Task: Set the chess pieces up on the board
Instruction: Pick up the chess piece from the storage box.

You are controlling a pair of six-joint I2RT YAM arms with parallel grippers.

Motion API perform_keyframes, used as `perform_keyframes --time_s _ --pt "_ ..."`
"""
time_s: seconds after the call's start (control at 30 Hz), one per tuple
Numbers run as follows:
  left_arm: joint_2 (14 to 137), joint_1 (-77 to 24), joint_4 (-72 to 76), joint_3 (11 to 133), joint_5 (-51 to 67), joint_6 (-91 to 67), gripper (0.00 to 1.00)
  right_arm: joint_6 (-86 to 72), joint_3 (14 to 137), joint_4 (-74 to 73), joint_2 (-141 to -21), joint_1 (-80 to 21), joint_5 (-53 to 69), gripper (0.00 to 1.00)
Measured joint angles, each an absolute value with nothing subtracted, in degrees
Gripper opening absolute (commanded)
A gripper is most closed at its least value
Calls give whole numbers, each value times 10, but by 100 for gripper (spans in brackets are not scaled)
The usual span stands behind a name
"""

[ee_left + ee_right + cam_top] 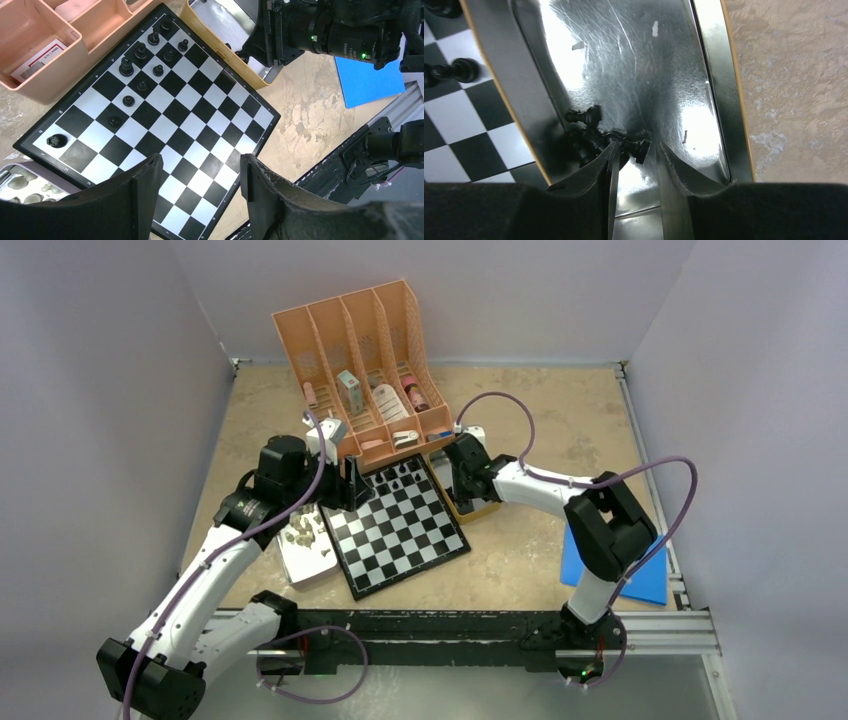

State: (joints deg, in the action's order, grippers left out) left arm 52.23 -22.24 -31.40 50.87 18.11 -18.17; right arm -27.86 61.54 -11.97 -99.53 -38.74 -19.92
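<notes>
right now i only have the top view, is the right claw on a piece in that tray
Observer: The right claw is down in the metal tray with a black piece between its fingers; I can't tell if it's gripped.
Operator: any more in there
Observer: Yes, a few more black pieces lie heaped against the tray wall beside the board.
Operator: left claw holding anything
Observer: No, the left claw is open and empty over the board.

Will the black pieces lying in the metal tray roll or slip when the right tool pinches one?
Likely to roll: the black pieces lie on their sides. May skid: the metal tray looks smooth, shiny. Bunched together, so the right tool may nudge neighbours.
</notes>
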Motion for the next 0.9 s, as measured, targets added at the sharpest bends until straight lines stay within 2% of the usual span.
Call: perform_keyframes --time_s 0.2,0.37,0.53,0.9 --pt "522 -222 -314 509 183 -182 57 -279 620 -139 -1020 -382 -192 34" --pt "522 -222 -314 509 183 -182 58 -279 631 -138 -1032 -380 -185 23" --pt "522 -222 -314 509 183 -182 57 -279 636 -130 -1038 -378 -185 16" --pt "523 -222 -314 509 183 -182 56 -278 633 -115 -1029 -375 -201 13"
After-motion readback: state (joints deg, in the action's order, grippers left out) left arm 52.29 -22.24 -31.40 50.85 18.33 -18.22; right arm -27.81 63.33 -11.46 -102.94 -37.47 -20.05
